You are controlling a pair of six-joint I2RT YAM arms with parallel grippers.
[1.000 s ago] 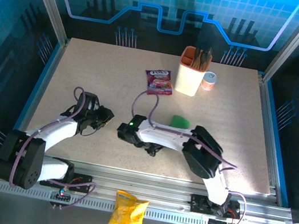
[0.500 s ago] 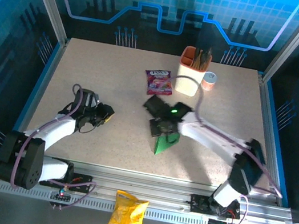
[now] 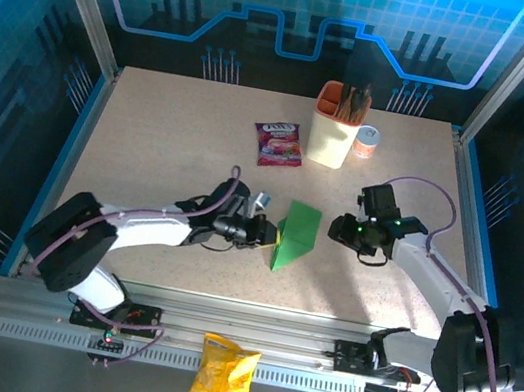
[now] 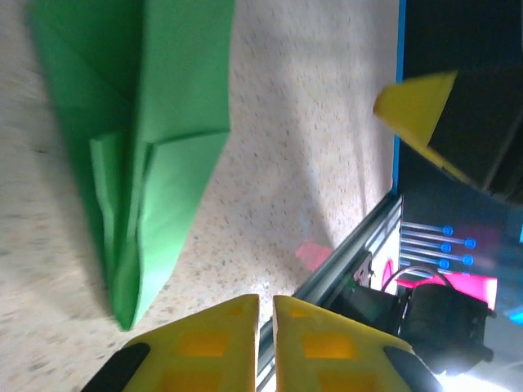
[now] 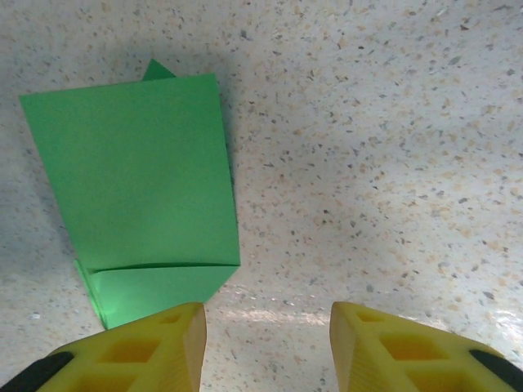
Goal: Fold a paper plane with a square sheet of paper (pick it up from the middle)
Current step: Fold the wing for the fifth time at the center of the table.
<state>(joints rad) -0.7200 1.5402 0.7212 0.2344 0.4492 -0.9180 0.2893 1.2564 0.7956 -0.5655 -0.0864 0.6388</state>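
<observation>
Tabletop [image 3: 170,139] carries the paper plane [image 3: 296,235] — just beyond left jaws, facing right jaws.

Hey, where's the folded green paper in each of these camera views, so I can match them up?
Top view: green paper at mid-table, tip toward the near edge.
Left wrist: upper left, tip pointing down.
Right wrist: left half.
Shared landmark: the speckled tabletop under it.

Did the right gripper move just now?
Yes. The right gripper went rightward, from below the purple sachet to below the small can, leaving the green paper.
</observation>
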